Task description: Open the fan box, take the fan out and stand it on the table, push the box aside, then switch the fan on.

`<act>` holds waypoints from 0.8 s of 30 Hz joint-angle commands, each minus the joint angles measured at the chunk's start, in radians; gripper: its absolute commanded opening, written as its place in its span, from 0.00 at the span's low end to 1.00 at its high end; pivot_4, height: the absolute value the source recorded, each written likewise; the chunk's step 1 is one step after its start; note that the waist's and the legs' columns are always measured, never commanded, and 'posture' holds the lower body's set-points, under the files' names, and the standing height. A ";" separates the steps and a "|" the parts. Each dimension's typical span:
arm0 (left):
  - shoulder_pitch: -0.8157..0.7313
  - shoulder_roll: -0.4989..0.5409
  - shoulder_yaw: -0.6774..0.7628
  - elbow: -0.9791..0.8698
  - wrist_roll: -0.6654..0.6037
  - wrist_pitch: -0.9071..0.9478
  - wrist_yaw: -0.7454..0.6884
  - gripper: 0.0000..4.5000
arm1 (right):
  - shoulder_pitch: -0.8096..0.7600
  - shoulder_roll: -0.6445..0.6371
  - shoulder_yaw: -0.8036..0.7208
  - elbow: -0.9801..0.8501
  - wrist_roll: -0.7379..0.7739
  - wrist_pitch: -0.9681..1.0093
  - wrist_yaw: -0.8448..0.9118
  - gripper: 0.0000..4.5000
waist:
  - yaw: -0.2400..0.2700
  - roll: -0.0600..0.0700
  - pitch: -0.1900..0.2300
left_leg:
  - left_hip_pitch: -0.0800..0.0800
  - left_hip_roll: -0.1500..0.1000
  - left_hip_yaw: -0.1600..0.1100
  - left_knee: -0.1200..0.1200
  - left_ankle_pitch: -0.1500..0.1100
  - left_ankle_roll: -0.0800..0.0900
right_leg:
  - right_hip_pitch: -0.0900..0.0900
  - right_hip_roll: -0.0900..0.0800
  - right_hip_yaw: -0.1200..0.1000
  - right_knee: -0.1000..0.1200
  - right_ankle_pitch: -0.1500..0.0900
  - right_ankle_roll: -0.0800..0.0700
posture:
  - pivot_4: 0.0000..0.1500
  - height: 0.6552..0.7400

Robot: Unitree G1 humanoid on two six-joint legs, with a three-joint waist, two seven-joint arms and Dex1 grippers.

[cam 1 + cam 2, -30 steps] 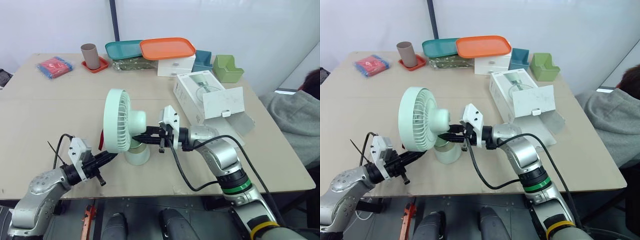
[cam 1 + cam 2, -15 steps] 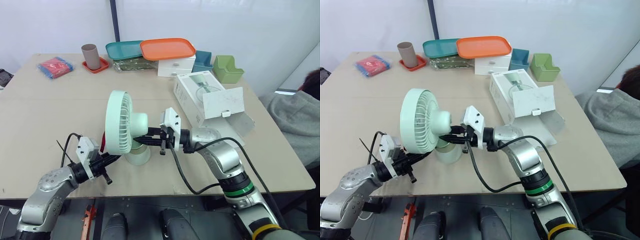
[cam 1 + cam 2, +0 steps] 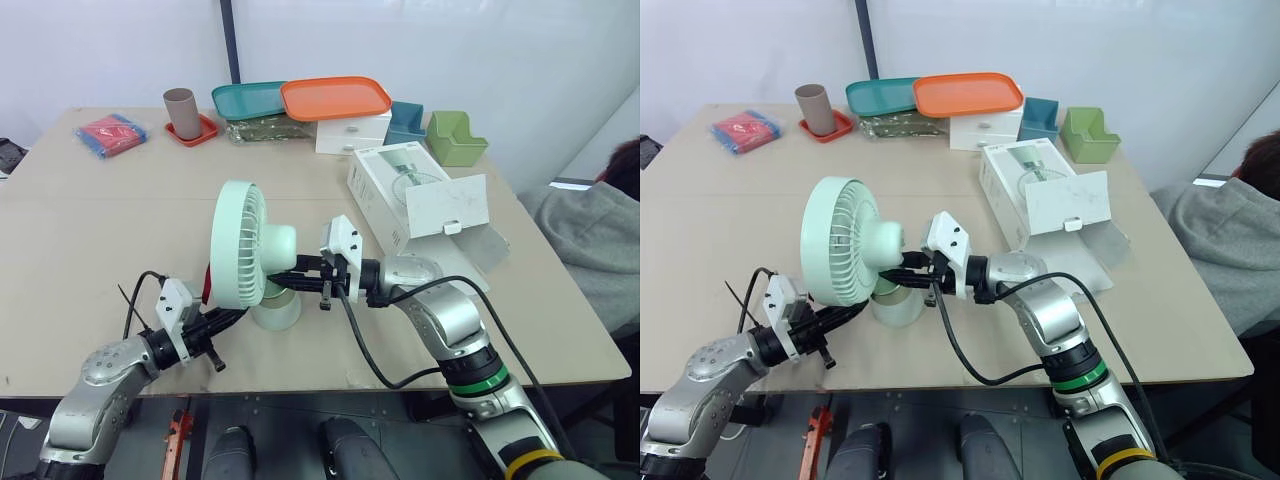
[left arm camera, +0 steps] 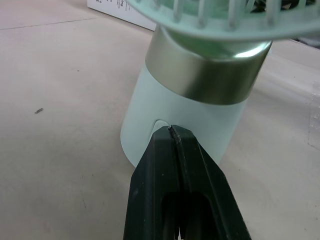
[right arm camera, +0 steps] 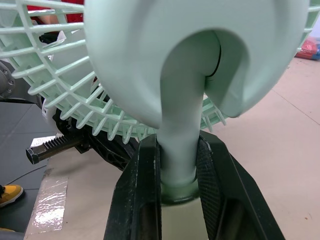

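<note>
Now the mint-green desk fan (image 3: 245, 250) stands upright near the front edge of the table (image 3: 90, 240), apart from the opened fan box (image 3: 395, 190) at the right. The right gripper (image 5: 177, 167) is clamped around its thin neck, while the left gripper (image 4: 173, 134), fingers pressed together and holding nothing, touches the button (image 4: 160, 123) on its base. It looks light, smooth and top-heavy, so I judge the neck the safe hold, not the grille.

Head pair above, wrists near fan (image 4: 190, 115)
</note>
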 commanded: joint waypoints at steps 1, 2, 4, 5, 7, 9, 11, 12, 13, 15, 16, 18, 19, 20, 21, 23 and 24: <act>0.005 -0.008 -0.003 -0.013 0.008 -0.027 -0.007 0.01 | -0.001 -0.005 0.010 -0.027 -0.001 -0.004 0.003 0.09 | 0.002 0.000 0.000 | 0.000 0.000 0.000 0.000 0.000 0.000 | 0.000 0.000 0.000 0.000 0.000 0.000 | 1.00 1.00; 0.004 -0.011 -0.003 -0.011 0.007 -0.029 -0.007 0.01 | -0.001 -0.005 0.010 -0.026 -0.001 -0.005 0.002 0.09 | 0.002 0.000 0.000 | 0.000 0.000 0.000 0.000 0.000 0.000 | 0.000 0.000 0.000 0.000 0.000 0.000 | 1.00 1.00; 0.001 -0.014 -0.006 -0.005 0.010 -0.034 -0.010 0.01 | 0.000 -0.004 0.012 -0.032 -0.001 -0.003 0.001 0.09 | 0.002 0.000 0.000 | 0.000 0.000 0.000 0.000 0.000 0.000 | 0.000 0.000 0.000 0.000 0.000 0.000 | 1.00 1.00; 0.000 -0.016 -0.007 -0.004 0.011 -0.036 -0.011 0.01 | 0.001 -0.004 0.012 -0.034 -0.001 -0.003 0.001 0.09 | 0.002 0.000 0.000 | 0.000 0.000 0.000 0.000 0.000 0.000 | 0.000 0.000 0.000 0.000 0.000 0.000 | 1.00 1.00; -0.012 -0.021 -0.006 0.006 0.012 -0.038 -0.011 0.01 | 0.001 -0.003 0.014 -0.032 -0.002 -0.003 0.001 0.09 | 0.002 0.000 0.000 | 0.000 0.000 0.000 0.000 0.000 0.000 | 0.000 0.000 0.000 0.000 0.000 0.000 | 1.00 1.00; -0.028 -0.026 -0.003 0.005 0.006 -0.032 -0.004 0.01 | 0.002 -0.004 0.015 -0.030 -0.003 -0.005 0.002 0.09 | 0.003 0.000 0.000 | 0.000 0.000 0.000 0.000 0.000 0.000 | 0.000 0.000 0.000 0.000 0.000 0.000 | 1.00 1.00; -0.041 -0.028 0.004 0.001 -0.003 -0.022 0.003 0.01 | 0.003 -0.005 0.016 -0.031 -0.004 -0.005 0.003 0.09 | 0.004 0.000 0.000 | 0.000 0.000 0.000 0.001 0.000 0.000 | 0.001 0.000 0.000 0.000 0.000 0.000 | 1.00 1.00; -0.044 -0.028 0.006 0.000 -0.004 -0.020 0.005 0.01 | 0.004 -0.005 0.016 -0.031 -0.004 -0.005 0.003 0.09 | 0.004 0.000 0.000 | 0.000 0.000 0.000 0.001 0.000 0.000 | 0.001 0.000 0.000 0.000 0.000 0.000 | 1.00 1.00; -0.046 -0.025 0.009 -0.002 -0.007 -0.017 0.004 0.01 | 0.005 -0.005 0.018 -0.031 -0.005 -0.006 0.003 0.09 | 0.005 0.000 0.000 | 0.000 0.000 0.000 0.001 0.000 0.000 | 0.001 0.000 0.000 0.000 0.000 0.000 | 1.00 1.00; -0.047 -0.021 0.013 -0.007 -0.009 -0.013 0.007 0.01 | 0.007 -0.005 0.019 -0.031 -0.006 -0.007 0.003 0.09 | 0.006 0.000 0.000 | 0.000 0.000 0.000 0.001 0.000 0.000 | 0.001 0.000 0.000 0.000 0.000 0.000 | 1.00 1.00; -0.047 -0.017 0.013 -0.008 -0.006 -0.013 0.005 0.01 | 0.007 -0.004 0.020 -0.031 -0.006 -0.007 0.002 0.09 | 0.006 0.000 0.000 | 0.000 0.000 0.000 0.001 0.000 0.000 | 0.001 0.000 0.000 0.000 0.000 0.000 | 1.00 1.00; -0.046 -0.018 0.013 -0.012 -0.007 -0.008 0.007 0.01 | 0.008 -0.003 0.021 -0.032 -0.007 -0.008 0.001 0.09 | 0.006 0.000 0.000 | 0.000 0.000 0.000 0.001 0.000 0.000 | 0.001 0.000 0.000 0.000 0.000 0.000 | 1.00 1.00; -0.047 -0.019 0.013 -0.014 -0.007 -0.005 0.008 0.01 | 0.008 -0.002 0.021 -0.032 -0.006 -0.008 0.000 0.09 | 0.006 0.000 0.000 | 0.000 0.000 0.000 0.001 0.000 0.000 | 0.001 0.000 0.000 0.000 0.000 0.000 | 1.00 1.00; -0.046 -0.020 0.011 -0.015 -0.007 -0.004 0.008 0.01 | 0.007 -0.001 0.022 -0.033 -0.006 -0.007 -0.001 0.09 | 0.006 0.000 0.000 | 0.000 0.000 0.000 0.001 0.000 0.000 | 0.001 0.000 0.000 0.000 0.000 0.000 | 1.00 1.00; -0.047 -0.020 0.007 -0.016 -0.005 -0.004 0.007 0.01 | 0.007 -0.001 0.022 -0.033 -0.005 -0.007 -0.001 0.09 | 0.006 0.000 0.000 | 0.000 0.000 0.000 0.001 0.000 0.000 | 0.001 0.000 0.000 0.000 0.000 0.000 | 1.00 1.00; -0.050 -0.023 0.001 -0.018 -0.002 -0.002 0.009 0.01 | 0.007 0.000 0.022 -0.034 -0.005 -0.006 -0.002 0.09 | 0.006 0.000 0.000 | 0.000 0.000 0.000 0.001 0.000 0.000 | 0.001 0.000 0.000 0.000 0.000 0.000 | 1.00 1.00; -0.053 -0.025 -0.002 -0.020 -0.001 0.000 0.011 0.01 | 0.007 -0.001 0.021 -0.036 -0.004 -0.006 -0.002 0.09 | 0.007 0.000 0.000 | 0.000 0.000 0.000 0.001 0.000 0.000 | 0.001 0.000 0.000 0.000 0.000 0.000 | 1.00 1.00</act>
